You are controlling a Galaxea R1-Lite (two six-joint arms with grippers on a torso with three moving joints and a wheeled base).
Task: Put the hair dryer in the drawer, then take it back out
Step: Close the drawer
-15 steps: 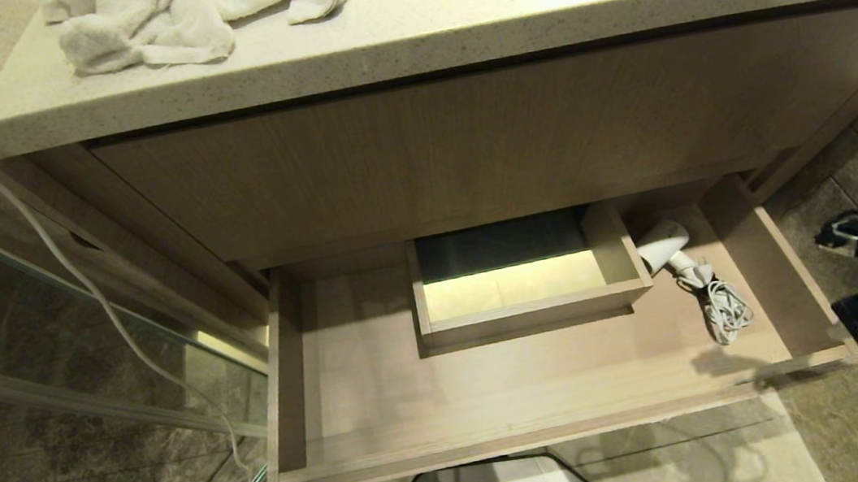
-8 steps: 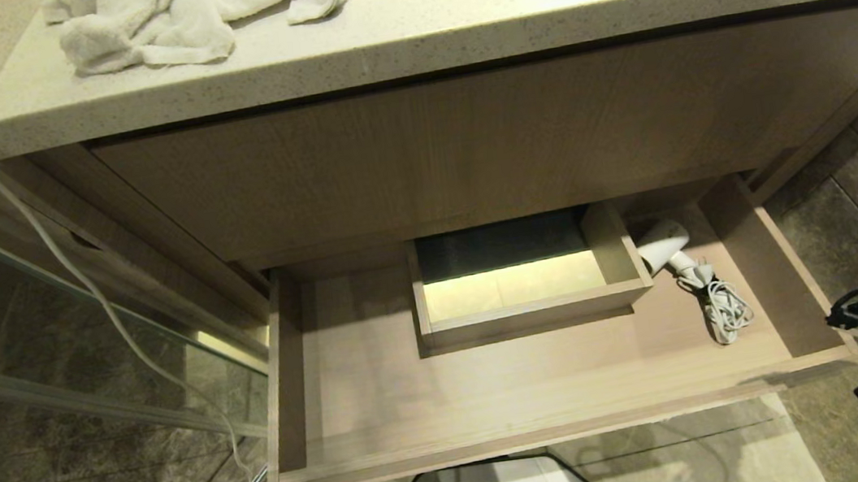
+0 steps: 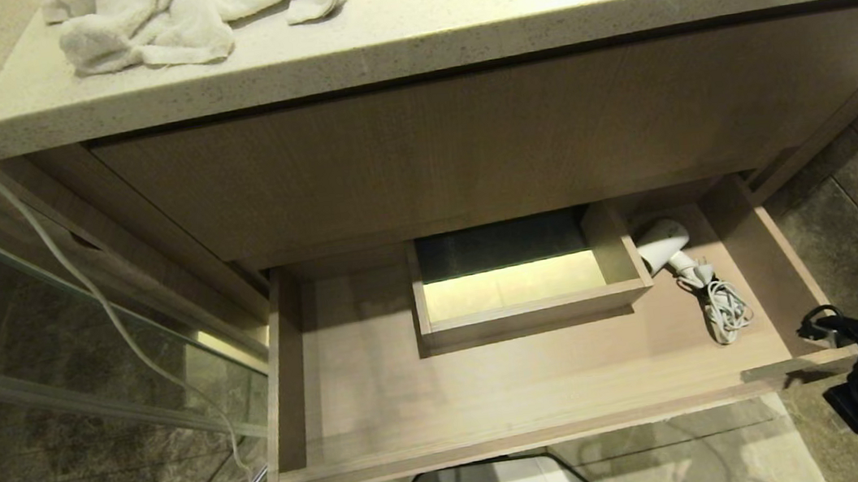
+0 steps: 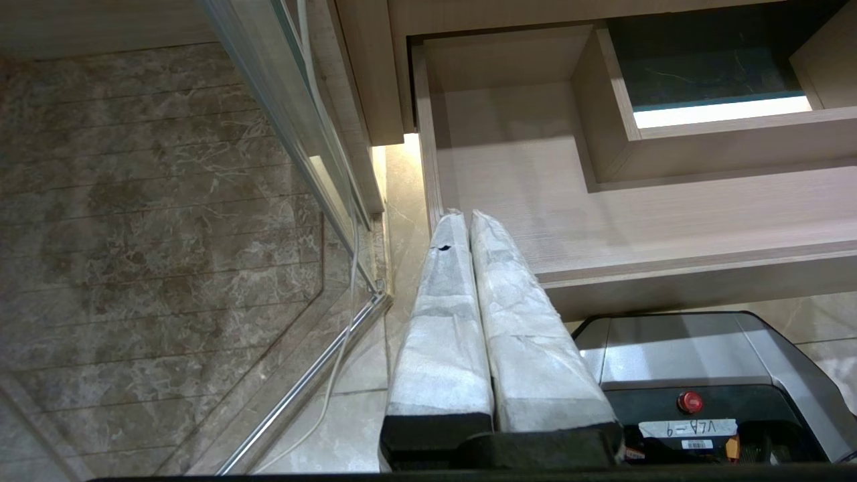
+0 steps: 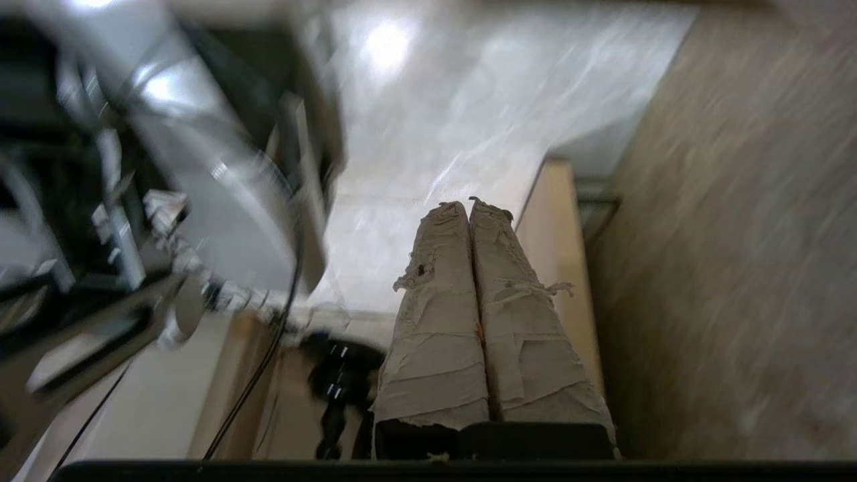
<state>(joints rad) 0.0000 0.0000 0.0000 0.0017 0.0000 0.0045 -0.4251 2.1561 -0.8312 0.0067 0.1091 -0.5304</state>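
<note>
"2 grippers, both pressed together and both empty. My right gripper (image 5: 469,207) has dropped back over the last second and now hangs outside the drawer's (image 3: 550,431) front right corner, low beside the floor."

"And the hair dryer (image 3: 663,243)?"

"Inside the drawer, well beyond my right gripper, tucked against the boxed cut-out (image 3: 525,319) with its cord (image 3: 724,311) coiled toward me. It hasn't moved."

"So step 1 is done?"

"I judge so: it lies in the drawer, released. Pushing the drawer shut is next."

"Your left gripper (image 4: 465,217)?"

"Parked near the drawer's other front corner, idle."
</note>
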